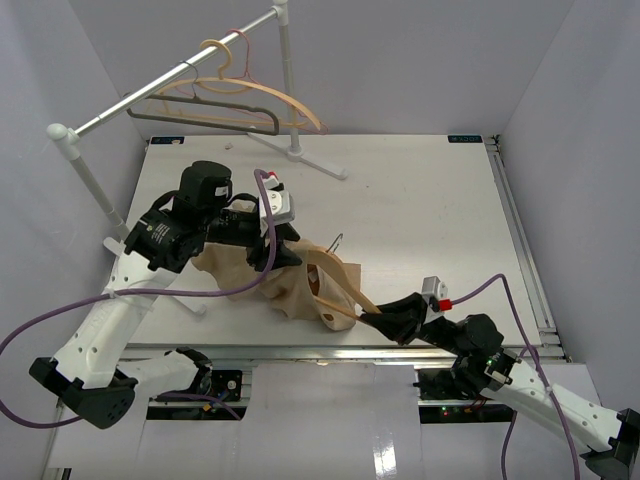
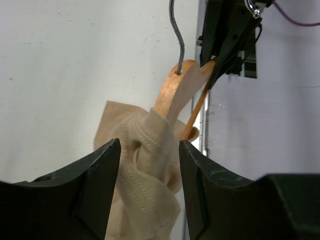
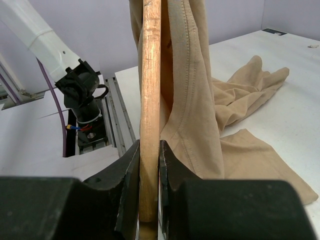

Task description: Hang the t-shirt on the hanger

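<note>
The tan-beige t-shirt (image 1: 295, 285) lies bunched on the table, part of it draped over the light wooden hanger (image 1: 338, 295), whose silver wire hook (image 1: 335, 243) points toward the back. My right gripper (image 1: 378, 322) is shut on the end of the hanger; in the right wrist view (image 3: 149, 170) the wooden bar (image 3: 150, 90) stands between the pads with shirt fabric (image 3: 200, 100) hanging beside it. My left gripper (image 1: 272, 250) is over the shirt's left part. In the left wrist view (image 2: 147, 160) its jaws stand wide apart around the twisted collar (image 2: 142, 165), below the hanger neck (image 2: 175, 87).
A clothes rail (image 1: 170, 85) on white stands crosses the back left corner, carrying a dark grey hanger (image 1: 210, 118) and a wooden hanger (image 1: 265, 95). Its foot (image 1: 300, 155) rests on the table's back edge. Grey walls enclose the table on three sides.
</note>
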Tool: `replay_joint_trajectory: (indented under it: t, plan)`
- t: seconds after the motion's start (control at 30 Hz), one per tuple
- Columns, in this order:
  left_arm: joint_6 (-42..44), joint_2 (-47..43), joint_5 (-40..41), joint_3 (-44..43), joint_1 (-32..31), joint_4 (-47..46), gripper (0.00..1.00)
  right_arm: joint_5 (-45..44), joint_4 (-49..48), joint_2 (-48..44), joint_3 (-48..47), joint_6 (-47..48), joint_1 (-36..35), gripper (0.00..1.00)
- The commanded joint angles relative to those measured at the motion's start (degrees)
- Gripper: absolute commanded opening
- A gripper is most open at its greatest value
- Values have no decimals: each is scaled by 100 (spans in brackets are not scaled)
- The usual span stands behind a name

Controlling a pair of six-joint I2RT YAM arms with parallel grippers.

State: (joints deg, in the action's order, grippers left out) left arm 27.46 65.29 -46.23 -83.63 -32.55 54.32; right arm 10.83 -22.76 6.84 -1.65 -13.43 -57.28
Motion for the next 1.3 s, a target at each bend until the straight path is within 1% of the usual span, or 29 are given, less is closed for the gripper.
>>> replay_joint_trajectory:
  t: [0.0, 0.1, 0.17, 0.2, 0.23, 0.27, 0.33, 0.43, 0.5, 0.53, 0.57, 0.6, 0.7, 0.83, 0.87, 0.9, 0.93, 0.97, 1.03, 1.07, 1.1, 1.17, 1.2, 1.27]
  plan:
    - [88, -95, -662, 280, -135, 296, 53, 46, -519, -72, -440, 115, 10, 8]
    - [36, -112, -875, 392, -191, 331, 46, 34, -467, 76, -693, 222, 15, 8]
    - [57, -147, -1163, 443, -199, 317, 36, 76, -388, 227, -895, 330, 15, 8]
    - [42, -132, -1215, 423, -199, 280, 27, 119, -361, 308, -971, 373, 15, 8]
    - [27, -118, -1277, 386, -199, 257, 20, 149, -330, 391, -1044, 409, 13, 8]
    - [15, -105, -1365, 317, -199, 263, 17, 156, -293, 479, -1114, 428, 6, 8]
    - [5, -17, -1494, 147, -199, 272, 0, 200, -290, 625, -1153, 438, 15, 8]
    - [-108, 74, -1660, 103, -199, 208, 0, 211, -332, 760, -1154, 437, 6, 8]
    - [-293, 155, -1653, 110, -199, 152, 13, 201, -351, 883, -1154, 463, 14, 8]
    - [-353, 216, -1636, 127, -199, 144, 24, 200, -351, 912, -1171, 475, 15, 8]
    - [-393, 259, -1614, 149, -199, 133, 31, 208, -352, 956, -1190, 489, 12, 8]
    - [-418, 284, -1590, 173, -199, 118, 35, 222, -352, 1020, -1209, 504, 7, 8]
    - [-510, 326, -1532, 267, -208, 54, 38, 210, -352, 1150, -1267, 559, 15, 8]
    - [-545, 361, -1536, 335, -215, 37, 39, 136, -344, 1187, -1327, 644, 6, 8]
    - [-516, 362, -1544, 360, -222, 41, 24, 97, -337, 1178, -1330, 649, 6, 8]
    - [-481, 349, -1541, 399, -225, 46, 11, 71, -334, 1156, -1327, 651, 8, 8]
    - [-454, 325, -1529, 446, -225, 50, 5, 59, -334, 1129, -1324, 655, 12, 8]
    - [-413, 303, -1537, 490, -226, 47, 0, 35, -323, 1105, -1322, 656, 13, 8]
    - [-321, 249, -1572, 573, -234, -23, 0, -100, -255, 1069, -1336, 634, 7, 8]
    - [-436, 175, -1334, 641, -234, -207, 0, -309, -211, 1044, -1367, 566, 13, 8]
    - [-641, 57, -1098, 763, -234, -553, 0, -665, -64, 1021, -1398, 468, 9, 11]
    - [-1246, -138, -465, 947, -234, -1053, 0, -1372, 270, 975, -1522, 321, 6, 24]
    - [-1443, -209, -353, 1037, -234, -1199, 0, -1603, 400, 955, -1593, 296, 6, 33]
    - [-1740, -331, -143, 1208, -234, -1488, 0, -2278, 646, 867, -1812, 217, 8, 58]
